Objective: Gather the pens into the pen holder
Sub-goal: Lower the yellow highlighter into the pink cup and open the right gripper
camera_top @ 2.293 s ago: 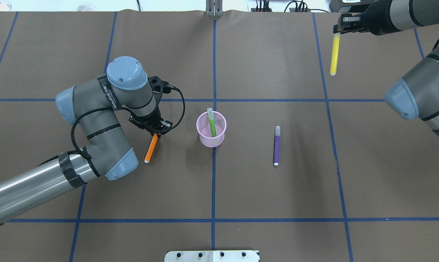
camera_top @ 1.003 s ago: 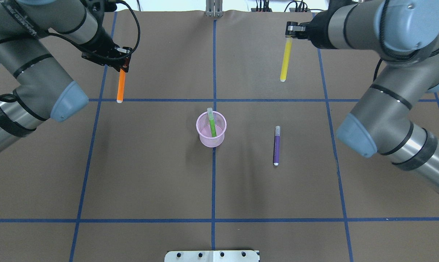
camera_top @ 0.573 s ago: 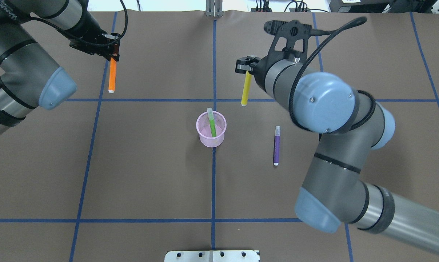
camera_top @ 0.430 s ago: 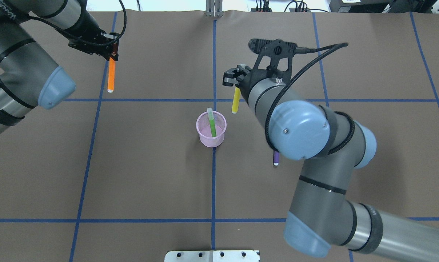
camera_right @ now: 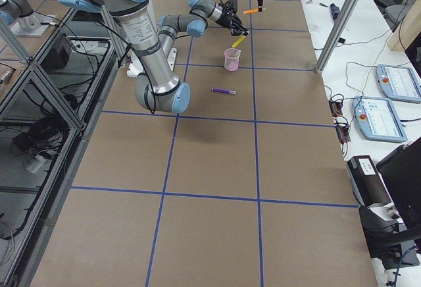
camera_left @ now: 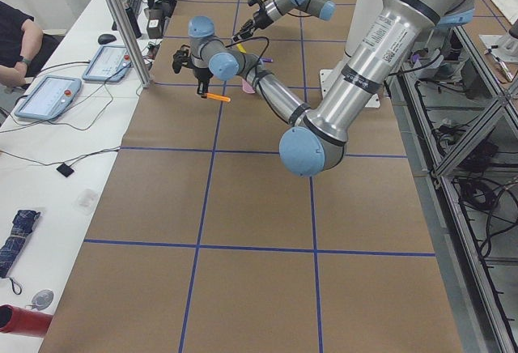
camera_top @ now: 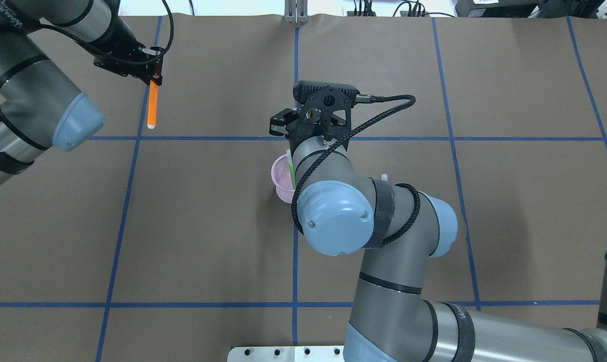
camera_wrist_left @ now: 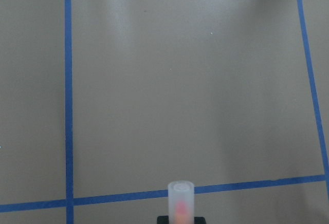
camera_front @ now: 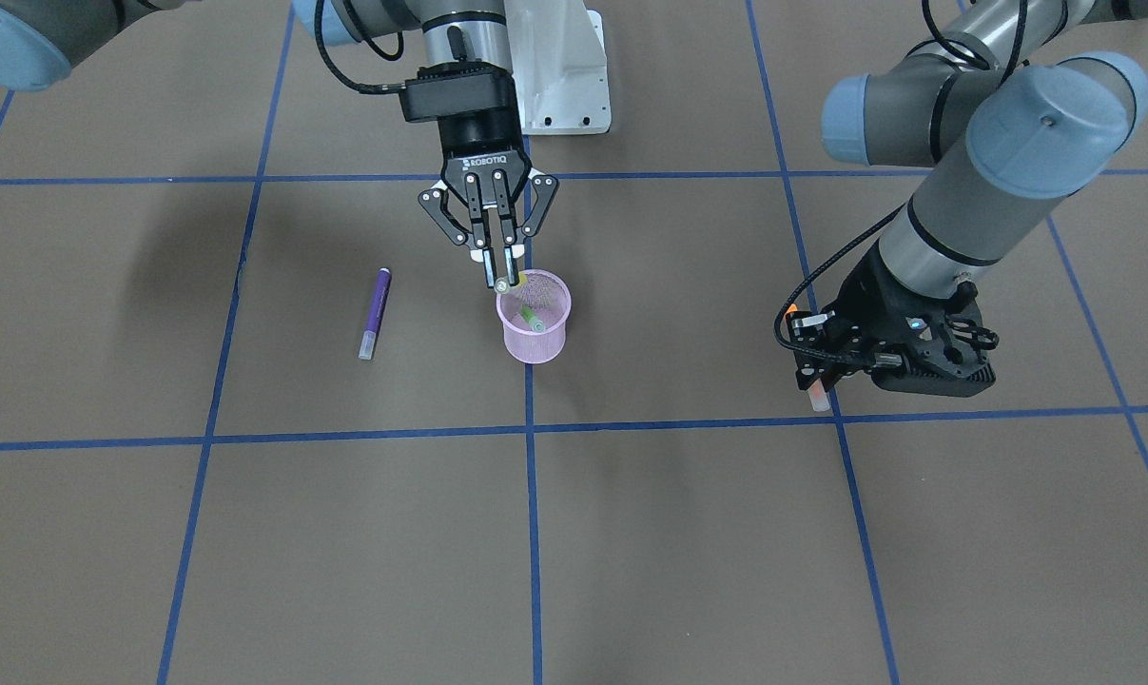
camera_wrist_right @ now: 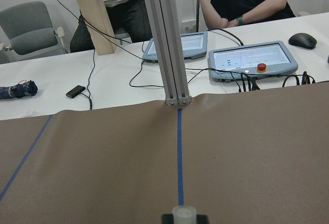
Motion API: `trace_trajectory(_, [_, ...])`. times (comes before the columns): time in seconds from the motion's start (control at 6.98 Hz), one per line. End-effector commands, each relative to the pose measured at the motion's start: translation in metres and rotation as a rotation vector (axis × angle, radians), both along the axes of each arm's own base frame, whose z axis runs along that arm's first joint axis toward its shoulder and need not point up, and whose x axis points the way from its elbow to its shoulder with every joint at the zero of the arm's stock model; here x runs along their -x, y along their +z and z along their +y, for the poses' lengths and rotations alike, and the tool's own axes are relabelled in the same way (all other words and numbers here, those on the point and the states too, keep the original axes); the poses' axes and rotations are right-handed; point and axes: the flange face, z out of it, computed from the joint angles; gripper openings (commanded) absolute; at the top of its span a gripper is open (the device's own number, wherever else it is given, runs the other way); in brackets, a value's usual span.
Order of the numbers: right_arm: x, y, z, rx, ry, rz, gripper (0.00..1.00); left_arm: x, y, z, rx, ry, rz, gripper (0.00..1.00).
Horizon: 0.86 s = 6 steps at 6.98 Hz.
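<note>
The pink mesh pen holder [camera_front: 535, 328] stands at the table's middle with the green pen [camera_front: 531, 316] in it. My right gripper [camera_front: 498, 278] is shut on the yellow pen [camera_right: 239, 41] and holds it tilted just above the holder's rim. In the overhead view my right arm hides most of the holder [camera_top: 280, 177]. My left gripper [camera_top: 154, 80] is shut on the orange pen [camera_top: 153, 105] and holds it in the air, far to the left of the holder. The purple pen [camera_front: 375, 312] lies on the table to the right of the holder as I face it.
Brown paper with blue tape lines [camera_front: 528, 433] covers the table. A metal post [camera_wrist_right: 165, 39] stands at the far edge, with operators, tablets and cables behind it. My right arm's wrist [camera_top: 333, 216] hangs over the table's middle.
My right arm has swung in from the far right with the yellow pen and now holds it over the holder. My left arm lifted the orange pen to the far left and has since stayed there.
</note>
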Motion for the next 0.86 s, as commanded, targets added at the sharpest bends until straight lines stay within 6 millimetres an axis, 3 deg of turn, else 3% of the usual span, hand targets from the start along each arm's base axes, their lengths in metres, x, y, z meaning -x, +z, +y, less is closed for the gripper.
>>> trace_trajectory(0.0, [0.016,0.000,0.001,-0.004,0.018,0.021,0.00,0.000,0.003,-0.002,0.003,-0.001,-0.003,0.00])
trace_trajectory(0.29, [0.028,0.015,-0.003,0.008,0.016,0.057,0.00,-0.001,0.006,-0.003,0.007,0.000,-0.006,0.00])
trace_trajectory(0.72, [0.041,0.020,0.013,0.005,-0.005,0.067,0.00,-0.004,0.009,-0.005,0.014,0.002,-0.009,0.00])
